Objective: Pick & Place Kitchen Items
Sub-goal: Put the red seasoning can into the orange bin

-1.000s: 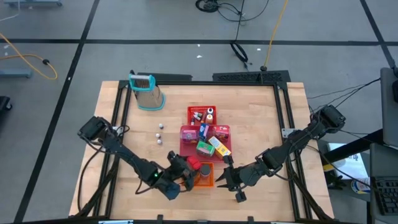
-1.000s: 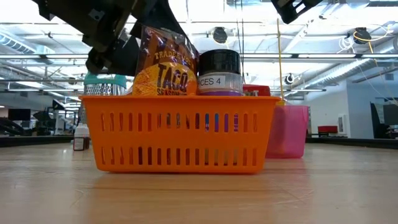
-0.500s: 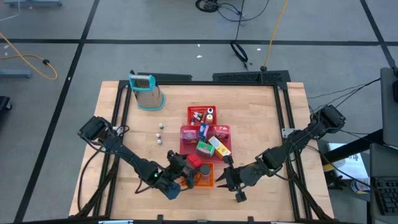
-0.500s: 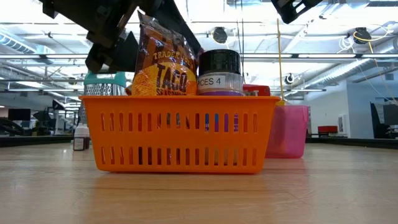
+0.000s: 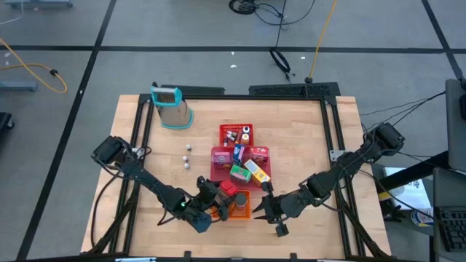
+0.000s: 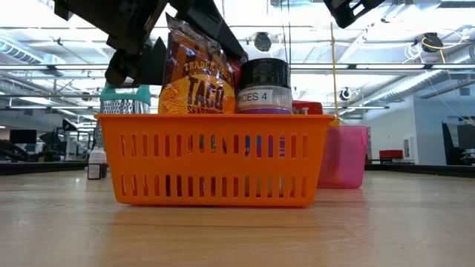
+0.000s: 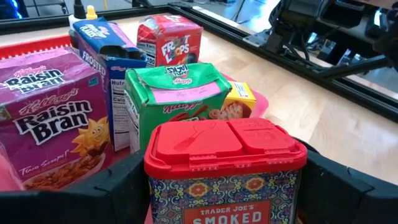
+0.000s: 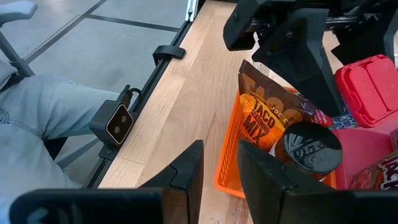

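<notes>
The left gripper (image 7: 217, 186) holds a red-lidded patterned spice tin (image 7: 225, 163) between its wide fingers, low in the middle of the frame, over the orange plastic basket (image 5: 237, 206). The right gripper (image 5: 266, 210) waits beside it, fingers slightly apart, empty.

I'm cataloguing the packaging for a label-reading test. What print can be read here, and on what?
"Kellogg's RAISIN BRAN": purple box
"FROOT LOOPS": red box
"FROSTED": blue box
"TRADER JOE'S SMOKED": red-lidded tin
"TACO": orange packet
"CES 4": black-capped jar
Green box: print too blurred to read.
</notes>
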